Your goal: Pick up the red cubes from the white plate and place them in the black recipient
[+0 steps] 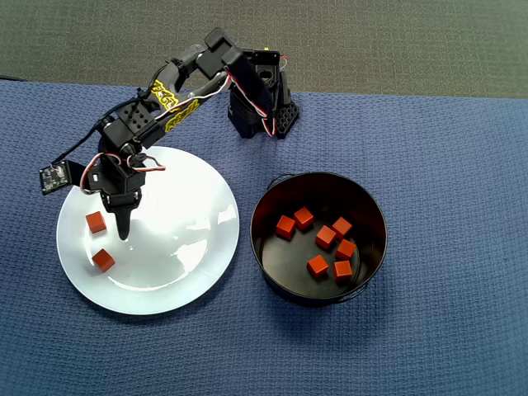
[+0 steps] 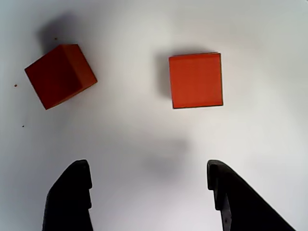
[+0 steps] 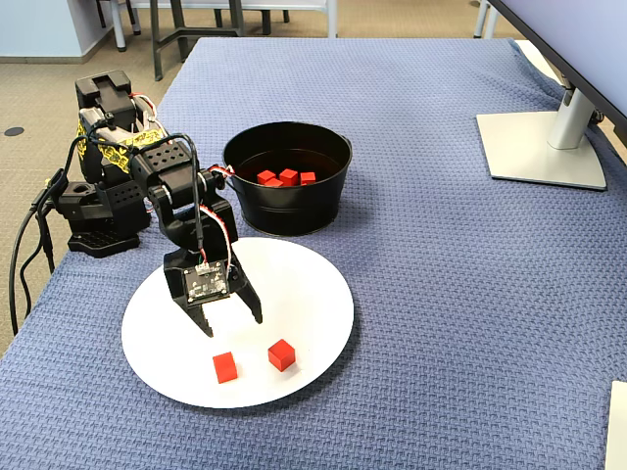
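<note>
Two red cubes [image 1: 96, 221] [image 1: 103, 260] lie apart on the left part of the white plate [image 1: 181, 214]. My gripper [image 1: 124, 233] hovers over the plate just right of them, open and empty. In the wrist view both cubes [image 2: 60, 74] [image 2: 196, 80] sit ahead of the gripper [image 2: 147, 166], with bare plate [image 2: 144, 29] between the spread fingers. The fixed view shows the gripper [image 3: 233, 323] open just behind the cubes [image 3: 224, 367] [image 3: 282, 354]. The black recipient [image 1: 252, 224] stands right of the plate and holds several red cubes [image 1: 326, 238].
The arm's base [image 1: 264, 103] stands behind the plate and pot on a blue woven cloth [image 1: 429, 148]. A monitor stand [image 3: 544, 147] sits at the far right in the fixed view. The table's left edge [image 3: 59, 294] runs close to the plate.
</note>
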Robot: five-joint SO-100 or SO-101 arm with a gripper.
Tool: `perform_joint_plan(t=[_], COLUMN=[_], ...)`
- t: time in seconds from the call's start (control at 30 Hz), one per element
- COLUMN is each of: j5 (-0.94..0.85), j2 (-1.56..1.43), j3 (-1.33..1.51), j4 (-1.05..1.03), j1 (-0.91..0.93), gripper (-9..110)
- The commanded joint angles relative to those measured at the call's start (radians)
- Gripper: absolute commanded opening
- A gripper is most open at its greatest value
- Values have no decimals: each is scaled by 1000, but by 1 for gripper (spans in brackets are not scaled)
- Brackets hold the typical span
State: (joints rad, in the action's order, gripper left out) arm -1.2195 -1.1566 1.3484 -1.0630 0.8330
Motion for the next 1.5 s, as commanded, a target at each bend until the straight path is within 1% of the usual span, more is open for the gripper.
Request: perform_joint_plan(t=[0.0, 0.23, 0.37, 0.63, 0.87, 1.47], j5=[-6, 11, 25, 0, -32, -43], j2=[-2, 89, 104, 81, 55, 132], j3=[-87, -219, -242, -212, -121, -160], j4=[26, -29, -29, -29, 60, 94], j1=[11, 34, 43, 77, 114, 103], gripper=[22, 22, 21, 21, 19, 17])
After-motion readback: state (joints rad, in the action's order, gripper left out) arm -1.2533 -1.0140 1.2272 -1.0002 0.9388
